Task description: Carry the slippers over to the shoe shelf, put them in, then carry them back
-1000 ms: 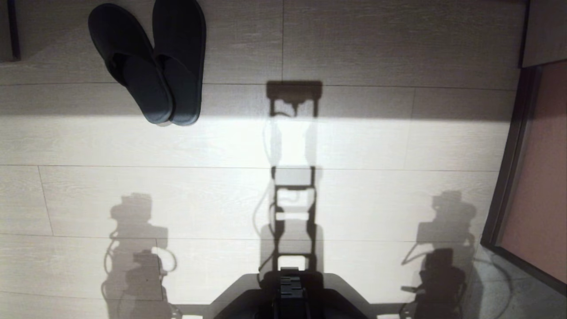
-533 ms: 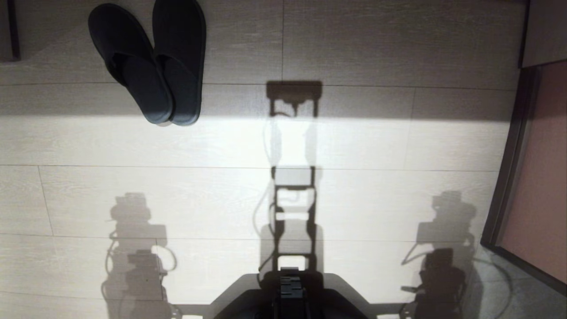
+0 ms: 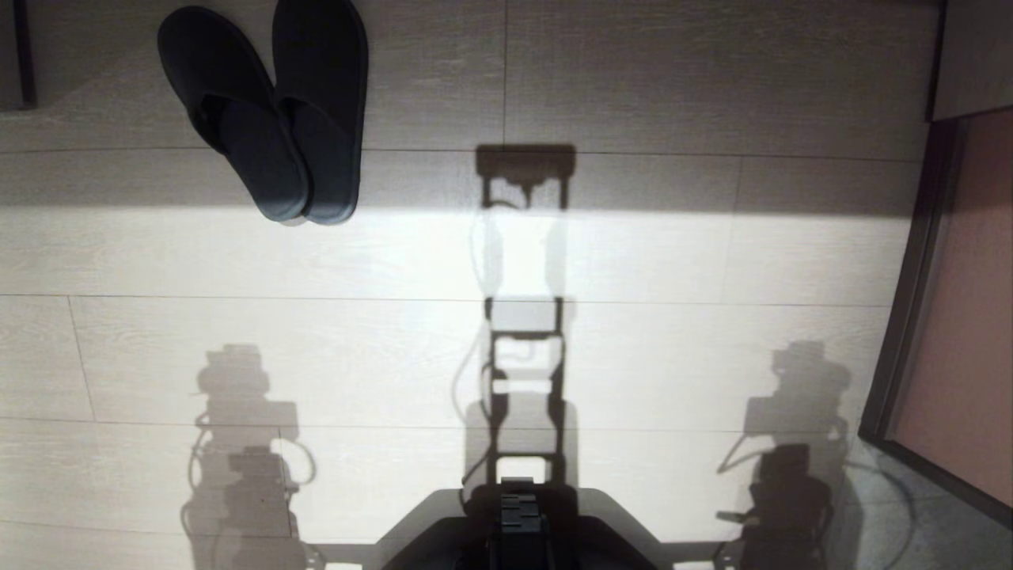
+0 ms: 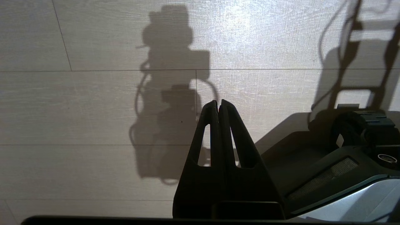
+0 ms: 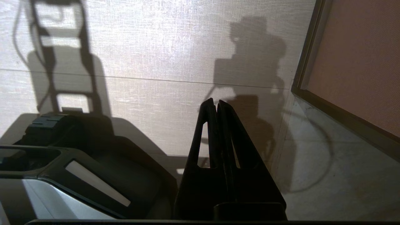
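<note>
The slippers (image 3: pixel 273 111), a dark pair lying side by side, rest on the pale wood floor at the far left of the head view, toes away from me. Neither arm appears in the head view; only their shadows fall on the floor. In the left wrist view my left gripper (image 4: pixel 218 104) hangs above bare floor, shut and holding nothing. Beside the robot base my right gripper (image 5: pixel 216 104) is likewise shut and holds nothing. The shoe shelf is out of view.
My dark base (image 3: pixel 518 522) fills the near middle of the head view. A dark-framed reddish panel (image 3: pixel 957 317) stands along the right side, with grey tile (image 5: pixel 328 175) at its foot. A dark edge (image 3: pixel 24 51) shows at the far left.
</note>
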